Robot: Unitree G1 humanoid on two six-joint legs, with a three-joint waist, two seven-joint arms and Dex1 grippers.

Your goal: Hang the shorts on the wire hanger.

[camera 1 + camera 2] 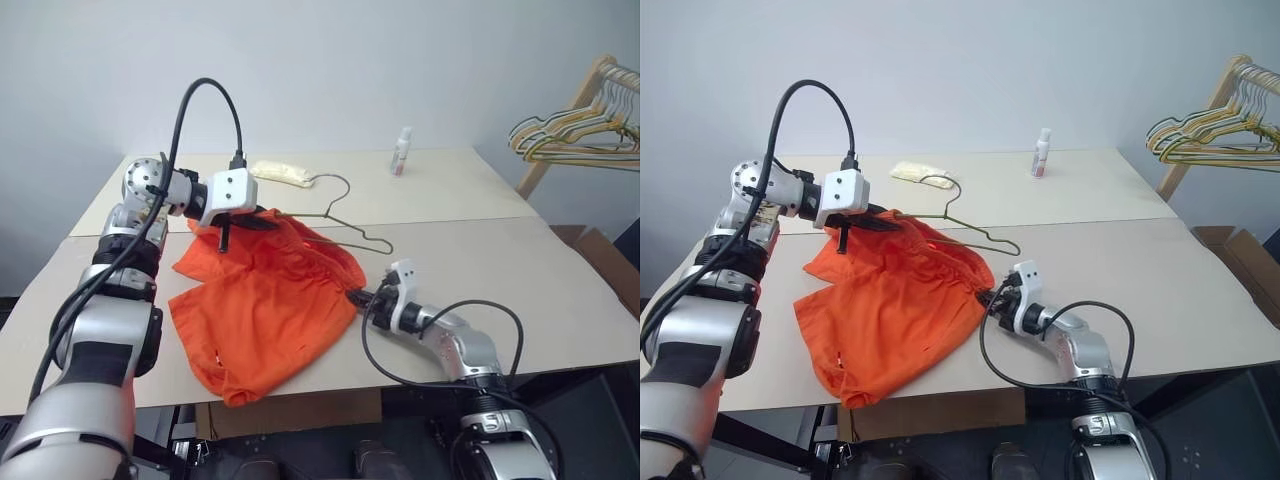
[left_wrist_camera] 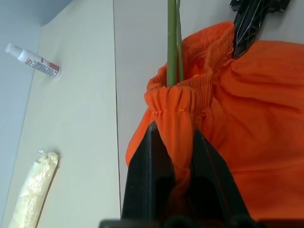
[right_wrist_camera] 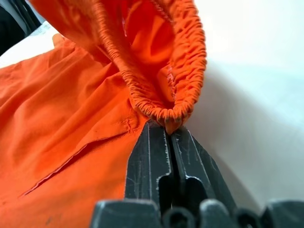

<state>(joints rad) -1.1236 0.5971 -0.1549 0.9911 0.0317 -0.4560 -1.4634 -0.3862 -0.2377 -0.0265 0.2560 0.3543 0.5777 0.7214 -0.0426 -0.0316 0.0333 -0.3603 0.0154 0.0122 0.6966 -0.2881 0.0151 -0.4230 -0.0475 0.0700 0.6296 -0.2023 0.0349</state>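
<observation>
The orange shorts point(image 1: 265, 310) lie spread on the table, with their gathered waistband lifted at two spots. My left gripper point(image 1: 264, 220) is shut on a fold of the waistband point(image 2: 176, 102) at the far left, held above the table. The wire hanger point(image 1: 345, 228) runs into the waist opening beside that grip, and its hook point(image 1: 335, 182) and one shoulder stick out bare above the table behind the shorts. My right gripper point(image 1: 356, 295) is shut on the waistband's near right edge point(image 3: 167, 118), low over the table.
A small white bottle point(image 1: 401, 152) stands at the back of the table point(image 1: 560, 300), and a pale yellow bundle point(image 1: 282, 173) lies near the hanger's hook. A wooden rack with several bunched hangers point(image 1: 580, 135) stands off the table's right side, above a cardboard box point(image 1: 605, 262).
</observation>
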